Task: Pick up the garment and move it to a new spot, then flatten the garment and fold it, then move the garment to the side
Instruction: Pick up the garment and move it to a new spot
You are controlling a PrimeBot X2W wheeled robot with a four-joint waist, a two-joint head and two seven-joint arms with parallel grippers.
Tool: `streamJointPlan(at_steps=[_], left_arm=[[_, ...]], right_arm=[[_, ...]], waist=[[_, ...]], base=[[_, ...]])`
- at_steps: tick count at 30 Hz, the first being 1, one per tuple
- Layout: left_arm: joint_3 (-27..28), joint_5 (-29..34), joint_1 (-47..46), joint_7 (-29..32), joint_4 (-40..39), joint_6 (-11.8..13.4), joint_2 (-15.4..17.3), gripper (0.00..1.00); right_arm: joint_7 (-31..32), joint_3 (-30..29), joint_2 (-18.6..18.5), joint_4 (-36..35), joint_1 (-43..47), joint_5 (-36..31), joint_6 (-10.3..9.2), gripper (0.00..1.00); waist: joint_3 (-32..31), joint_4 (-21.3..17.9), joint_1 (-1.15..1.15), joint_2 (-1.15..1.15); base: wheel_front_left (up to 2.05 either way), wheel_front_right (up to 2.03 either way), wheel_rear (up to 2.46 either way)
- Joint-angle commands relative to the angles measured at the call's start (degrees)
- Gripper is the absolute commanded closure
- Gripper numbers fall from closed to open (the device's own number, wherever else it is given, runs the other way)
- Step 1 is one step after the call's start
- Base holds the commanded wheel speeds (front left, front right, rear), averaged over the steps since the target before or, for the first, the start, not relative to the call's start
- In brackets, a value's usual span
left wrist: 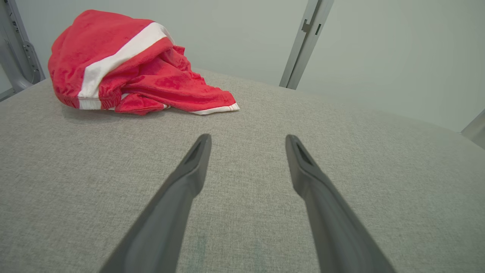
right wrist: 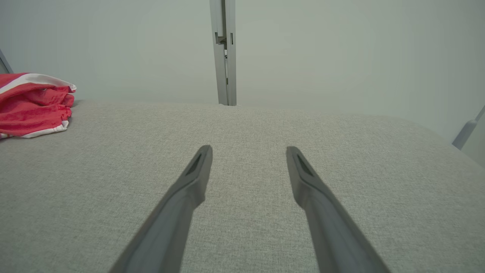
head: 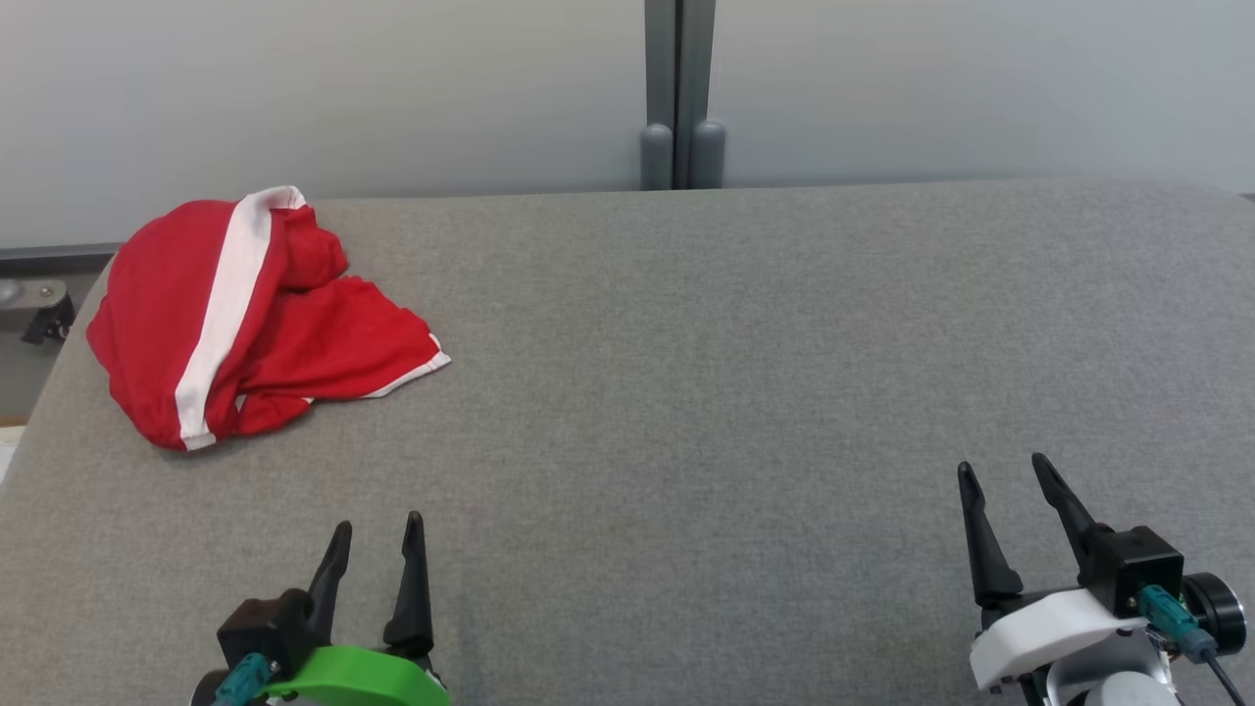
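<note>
Garment [head: 245, 319]: red with white stripe, crumpled on grey surface [head: 735, 392]

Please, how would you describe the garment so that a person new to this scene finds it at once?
Start from the wide grey table. Look at its far left corner, beyond the open left claw. There lies the garment, a crumpled heap; its red cloth with a broad white stripe stands out against the plain grey around it.
</note>
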Motion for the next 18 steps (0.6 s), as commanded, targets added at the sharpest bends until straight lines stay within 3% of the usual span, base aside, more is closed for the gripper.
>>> streamJointPlan(at_steps=[1,7,18], left_arm=[[0.12,-0.24,0.32,-0.06,0.18,-0.30,0.40,0.00],[-0.65,-0.36,-0.81,-0.06,0.20,-0.30,0.40,0.00],[0.31,0.64,-1.10,-0.06,-0.58,0.05,0.38,0.00]], right_arm=[[-0.28,-0.18,-0.31,0.03,1.05,-0.22,0.00,0.00],[-0.28,-1.16,-0.28,-0.26,1.38,-0.05,0.00,0.00],[-0.28,-1.24,-0.26,-0.18,0.83,0.22,-0.01,0.00]], waist=[[0.00,0.13,0.00,0.00],[-0.09,2.97,0.00,0.00],[0.17,16.41,0.00,0.00]], base=[[0.00,0.00,0.00],[0.00,0.00,0.00],[0.00,0.00,0.00]])
